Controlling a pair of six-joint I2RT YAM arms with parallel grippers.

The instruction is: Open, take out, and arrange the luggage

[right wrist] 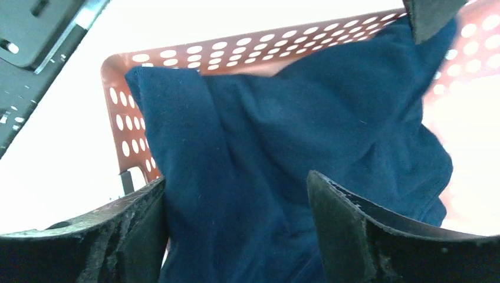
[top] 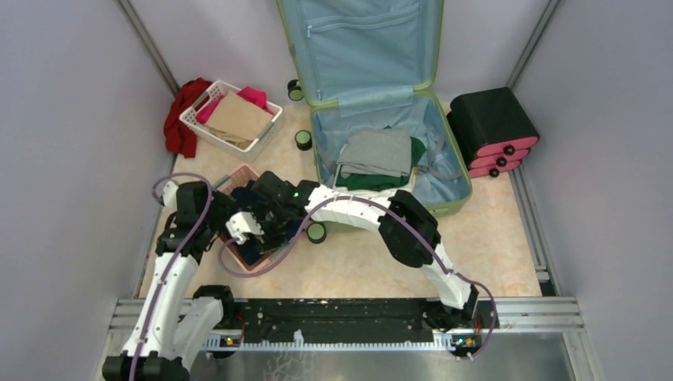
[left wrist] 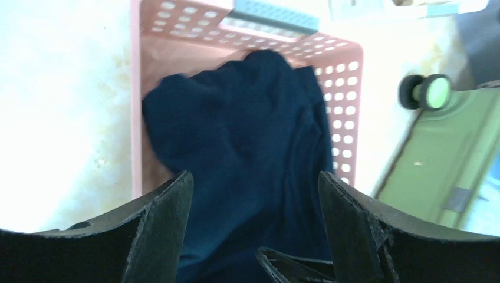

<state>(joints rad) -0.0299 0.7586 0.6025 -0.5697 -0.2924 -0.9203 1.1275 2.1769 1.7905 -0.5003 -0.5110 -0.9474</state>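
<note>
Lying open right of left hand, right hand, seemingly apart: luggage.

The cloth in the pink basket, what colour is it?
Navy blue; the cloth shows best in the right wrist view.

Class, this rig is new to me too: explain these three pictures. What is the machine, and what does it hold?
Two robot arms stand at a table's near edge. One picture looks down from above; the others come from a camera on each wrist. An open sage-green hard-shell suitcase holds folded grey and green clothes; a white plastic basket of clothes and black-and-pink cases lie nearby. The left gripper and right gripper hang open over a navy garment lying in a pink plastic basket, holding nothing.
</note>
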